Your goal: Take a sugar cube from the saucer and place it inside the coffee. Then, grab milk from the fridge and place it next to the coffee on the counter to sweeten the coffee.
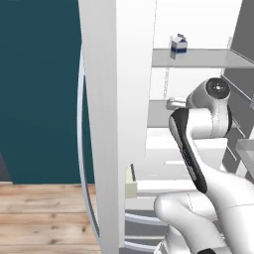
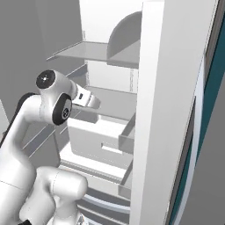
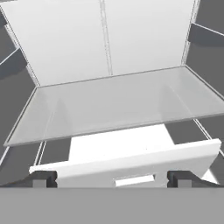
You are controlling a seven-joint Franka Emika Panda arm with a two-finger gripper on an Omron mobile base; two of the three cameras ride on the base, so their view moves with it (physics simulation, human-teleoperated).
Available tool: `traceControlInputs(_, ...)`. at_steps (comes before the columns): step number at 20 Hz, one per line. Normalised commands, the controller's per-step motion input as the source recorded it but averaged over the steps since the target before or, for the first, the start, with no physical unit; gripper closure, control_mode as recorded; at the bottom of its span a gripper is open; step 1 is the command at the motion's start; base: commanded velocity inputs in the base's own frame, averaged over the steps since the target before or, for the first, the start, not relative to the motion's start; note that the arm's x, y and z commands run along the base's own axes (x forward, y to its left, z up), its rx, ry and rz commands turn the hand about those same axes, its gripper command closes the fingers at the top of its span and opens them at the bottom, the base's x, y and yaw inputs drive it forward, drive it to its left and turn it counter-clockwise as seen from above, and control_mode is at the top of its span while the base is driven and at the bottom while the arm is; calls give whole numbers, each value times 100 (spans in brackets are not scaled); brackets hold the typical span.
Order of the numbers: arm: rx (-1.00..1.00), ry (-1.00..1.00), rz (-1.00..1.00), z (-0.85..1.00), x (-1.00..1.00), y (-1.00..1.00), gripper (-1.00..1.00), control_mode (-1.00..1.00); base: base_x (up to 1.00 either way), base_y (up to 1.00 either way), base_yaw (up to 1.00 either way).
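The light is soft and even, with no glare. The tall white fridge (image 1: 106, 124) looks bright, its side walls grey with shade. Edges look a little fuzzy and blocky.

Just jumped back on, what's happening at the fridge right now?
The arm is reaching into the open fridge with its tool spread open and empty. The hand view looks across a bare glass shelf with a white drawer just below it. The milk stands on a higher shelf, above where the hand is pointed, and nothing is touching it. So the milk pickup has not happened yet, and the arm probably needs to rise to that shelf.
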Motion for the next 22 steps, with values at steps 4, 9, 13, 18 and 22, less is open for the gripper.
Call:
traceControlInputs(4, -4, -10, 2, 100, 0, -7, -100, -100, 0, 0, 0)
traceControlInputs(9, 0, -9, 4, 98, 1, -24, -100, -100, 0, 0, 0)
traceControlInputs(13, 0, -11, 9, 63, 22, -50, -100, -100, 0, 0, 0)
traceControlInputs(18, 0, -7, 7, 22, 57, -39, -100, -100, 0, 0, 0)
traceControlInputs(22, -2, 0, 1, 1, 97, -5, -100, -100, 0, 0, 0)
